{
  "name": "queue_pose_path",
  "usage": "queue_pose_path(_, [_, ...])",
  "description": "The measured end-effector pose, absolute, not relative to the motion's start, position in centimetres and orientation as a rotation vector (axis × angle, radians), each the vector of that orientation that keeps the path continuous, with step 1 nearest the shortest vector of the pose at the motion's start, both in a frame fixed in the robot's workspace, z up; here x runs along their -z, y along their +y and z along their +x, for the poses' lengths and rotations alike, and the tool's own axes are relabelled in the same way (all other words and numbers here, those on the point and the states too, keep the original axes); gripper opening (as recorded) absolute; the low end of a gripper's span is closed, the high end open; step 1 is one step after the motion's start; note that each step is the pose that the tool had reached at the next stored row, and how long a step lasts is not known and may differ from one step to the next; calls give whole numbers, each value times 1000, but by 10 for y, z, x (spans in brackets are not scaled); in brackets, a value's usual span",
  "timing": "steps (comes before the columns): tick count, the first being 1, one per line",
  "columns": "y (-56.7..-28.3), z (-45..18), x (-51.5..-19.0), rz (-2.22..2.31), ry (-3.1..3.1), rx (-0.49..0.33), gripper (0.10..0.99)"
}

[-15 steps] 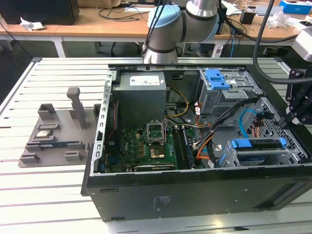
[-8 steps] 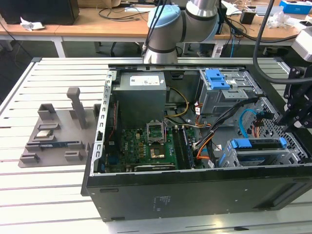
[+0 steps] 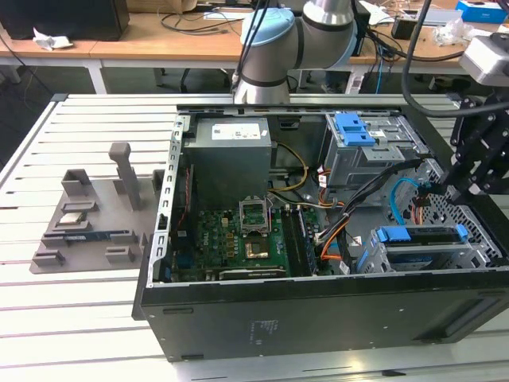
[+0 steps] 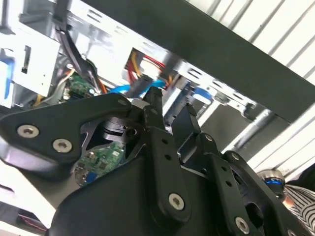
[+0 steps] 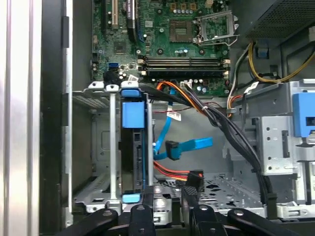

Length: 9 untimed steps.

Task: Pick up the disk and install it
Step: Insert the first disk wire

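Surface: A slatted white table (image 3: 79, 318) carried an open computer case (image 3: 318, 318) lying on its side.

Disk: The disk (image 3: 421, 236) sat in the drive cage at the near corner of the case, on the exterior view's right. Its blue carrier ran along the top of the cage.

Gripper: The gripper (image 3: 465, 185) hovered above that corner, apart from the disk. Its fingers were parted and grasped nothing.

Step in hand: The disk appeared to be seated in its cage and the tool released, so the work looked to be at or near the end of the install. Whether the carrier was fully home could not be judged from this angle.

Next move: Any further press or retreat would call for clearance from the black cable bundle (image 5: 231, 132) and the blue data cable (image 5: 189, 146) beside the cage.

First wrist view: The disk (image 5: 134, 115) showed edge-on between the cage rails, with loose connectors lying just beside it.

Second wrist view: The gripper (image 4: 170, 108) showed a bare gap between its fingertips.

Beyond: The motherboard (image 3: 254, 231) lay further in, a grey fixture tray (image 3: 87, 223) stood at the exterior view's left, and cluttered desks (image 3: 159, 40) lined the back.
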<state>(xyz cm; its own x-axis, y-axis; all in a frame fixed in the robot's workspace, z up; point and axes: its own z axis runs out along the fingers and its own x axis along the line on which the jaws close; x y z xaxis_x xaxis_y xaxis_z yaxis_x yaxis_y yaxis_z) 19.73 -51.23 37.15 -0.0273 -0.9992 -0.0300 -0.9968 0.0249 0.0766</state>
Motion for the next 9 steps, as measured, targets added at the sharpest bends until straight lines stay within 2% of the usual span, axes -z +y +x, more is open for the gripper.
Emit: queue_pose_path(9, [-491, 197, -360, 2166, -2224, 113, 361])
